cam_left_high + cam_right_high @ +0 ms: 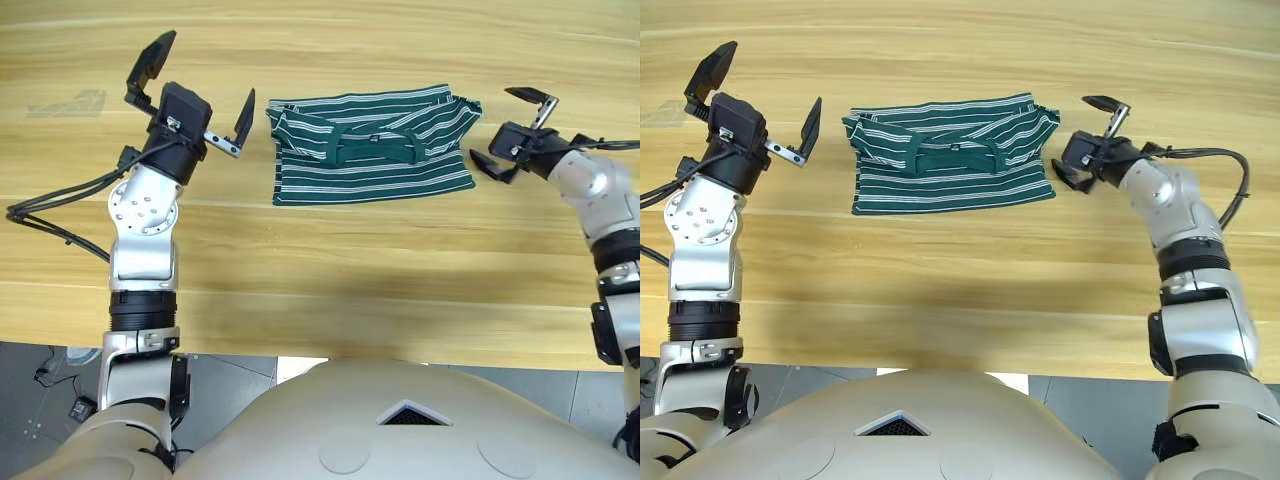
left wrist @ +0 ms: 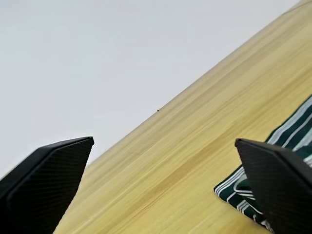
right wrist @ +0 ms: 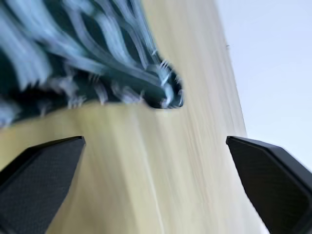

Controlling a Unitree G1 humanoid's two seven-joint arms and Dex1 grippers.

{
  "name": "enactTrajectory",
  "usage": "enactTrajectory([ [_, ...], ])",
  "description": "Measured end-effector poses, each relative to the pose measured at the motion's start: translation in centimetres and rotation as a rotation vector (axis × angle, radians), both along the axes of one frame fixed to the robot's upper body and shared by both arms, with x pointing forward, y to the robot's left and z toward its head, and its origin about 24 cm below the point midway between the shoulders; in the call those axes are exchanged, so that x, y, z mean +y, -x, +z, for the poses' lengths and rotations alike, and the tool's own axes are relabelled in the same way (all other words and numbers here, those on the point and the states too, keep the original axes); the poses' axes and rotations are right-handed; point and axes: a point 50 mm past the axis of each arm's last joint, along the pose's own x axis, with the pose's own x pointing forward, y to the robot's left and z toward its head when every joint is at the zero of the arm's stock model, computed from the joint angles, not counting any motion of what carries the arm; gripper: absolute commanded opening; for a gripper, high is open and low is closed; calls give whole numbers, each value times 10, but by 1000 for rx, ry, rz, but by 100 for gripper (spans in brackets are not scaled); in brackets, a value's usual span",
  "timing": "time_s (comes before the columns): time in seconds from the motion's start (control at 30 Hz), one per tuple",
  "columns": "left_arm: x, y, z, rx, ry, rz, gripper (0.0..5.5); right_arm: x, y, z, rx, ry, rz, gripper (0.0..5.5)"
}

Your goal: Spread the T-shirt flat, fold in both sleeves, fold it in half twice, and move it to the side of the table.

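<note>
A: Green-and-white striped T-shirt (image 1: 372, 145), item one: part-folded, flat on the table (image 1: 320, 260) beneath it. Hands?

B: Left hand (image 1: 210, 65) and right hand (image 1: 492, 123) flank the T-shirt, both spread wide, empty. Hazard: pinching one layer would likely drag the folds apart. Markings: none legible.

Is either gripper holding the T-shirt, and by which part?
Nothing is held: left gripper and right gripper stand open at either side of the T-shirt.

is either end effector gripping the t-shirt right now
No, the left end effector and right end effector both stand open beside the T-shirt, with no cloth between their fingers.
</note>
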Motion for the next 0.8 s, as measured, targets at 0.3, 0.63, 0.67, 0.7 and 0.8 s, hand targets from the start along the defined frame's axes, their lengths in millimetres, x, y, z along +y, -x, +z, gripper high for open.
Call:
enactTrajectory([
  [0.3,-21,48,-23,155,-144,-199,539,33,58,14,119,75,205,540],
  [0.63,-78,11,-76,160,-215,-197,539,72,37,70,-58,-289,221,540],
  [0.67,-81,7,-78,153,-218,-192,539,76,34,71,-62,-304,224,540],
  [0.7,-83,3,-79,143,-224,-188,539,79,32,71,-63,-314,229,540],
  [0.8,-83,-9,-78,112,-216,-163,539,87,24,57,-41,-297,223,540],
])
